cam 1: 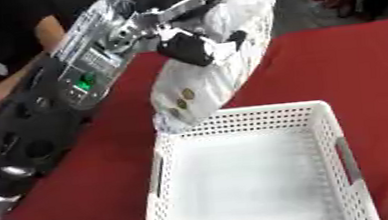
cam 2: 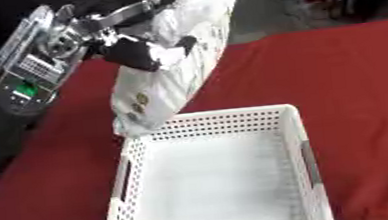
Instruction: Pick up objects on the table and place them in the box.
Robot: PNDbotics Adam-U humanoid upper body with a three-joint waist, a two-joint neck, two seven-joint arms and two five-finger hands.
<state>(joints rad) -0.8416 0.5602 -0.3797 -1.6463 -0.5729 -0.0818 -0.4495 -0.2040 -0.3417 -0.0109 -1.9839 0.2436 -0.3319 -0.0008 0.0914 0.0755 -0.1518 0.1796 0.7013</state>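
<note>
Left eye view, red table (cam 1: 343, 64) filling most of frame, lying slightly askew, far edge toward the top. White perforated box (cam 1: 233, 121) near the table's front edge, long side running front to back, slotted grey handles on its left and right walls, interior bare white. White bag (cam 1: 208, 75) with small round gold marks near its lower end, held up off the cloth, tilted, top leaning away toward the far edge, bottom corner hanging just at the box's far-left corner, over or touching the rim; cannot tell which. Left arm (cam 1: 97, 60), silver and black with a small green light on its forearm panel, entering from the left edge and crossing above the table's left side. Left hand (cam 1: 194, 47) clamped on the bag's middle, dark fingers (cam 2: 136, 54) curled round the bag's near face, pinching the wrapper so it creases. Right hand in neither view. Dark rounded part of the left arm along the table's left edge, nearer the front corner.
</note>
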